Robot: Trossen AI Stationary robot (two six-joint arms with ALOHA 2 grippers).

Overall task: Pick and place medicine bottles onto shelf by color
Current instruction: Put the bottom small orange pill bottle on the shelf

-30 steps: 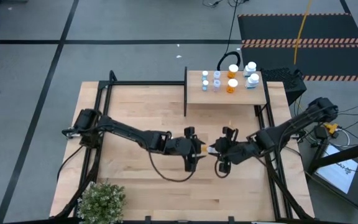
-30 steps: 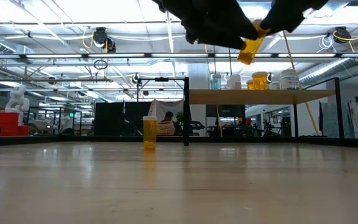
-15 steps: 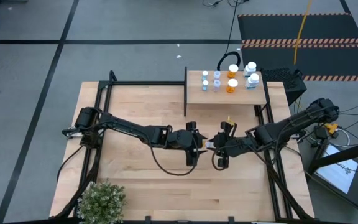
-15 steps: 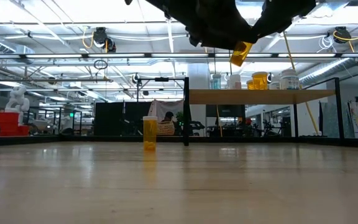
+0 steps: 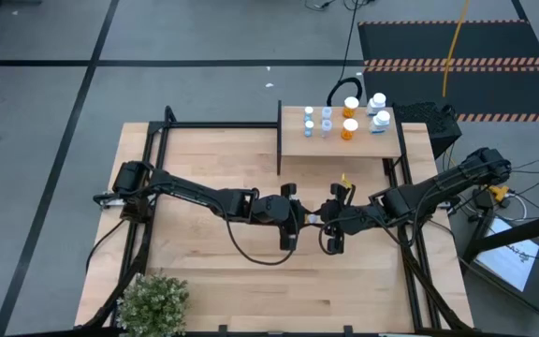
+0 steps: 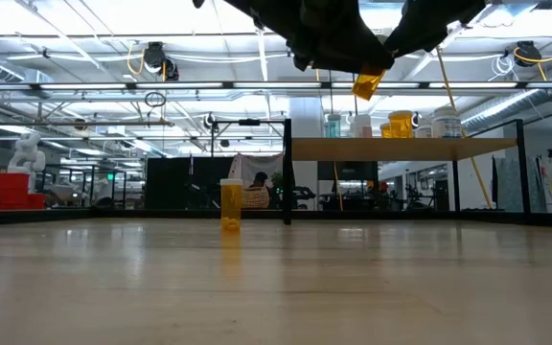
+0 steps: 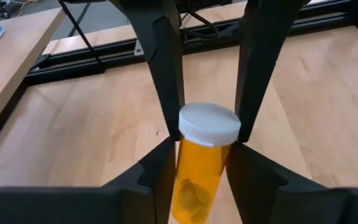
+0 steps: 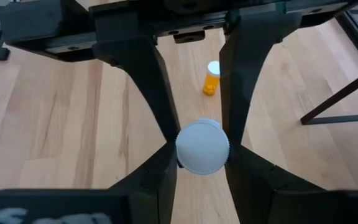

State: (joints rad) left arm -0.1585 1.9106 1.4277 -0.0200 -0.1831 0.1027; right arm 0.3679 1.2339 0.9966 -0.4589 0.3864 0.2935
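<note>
Handover, mid-table above the wood | my left gripper (image 7: pixel 207 134) and right gripper (image 8: pixel 201 149) both pinch one orange bottle (image 7: pixel 197 177) by its cap end, passing it toward the shelf (image 5: pixel 382 145) at the far right edge | spare orange bottle (image 6: pixel 231 203) stands alone on the table (image 5: pixel 204 159).

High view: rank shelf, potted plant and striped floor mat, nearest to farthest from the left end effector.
1. Shelf, far side of the table, beyond the left end effector gripping the orange bottle.
2. Potted plant, left corner.
3. Striped floor mat, off the table, far right.
</note>
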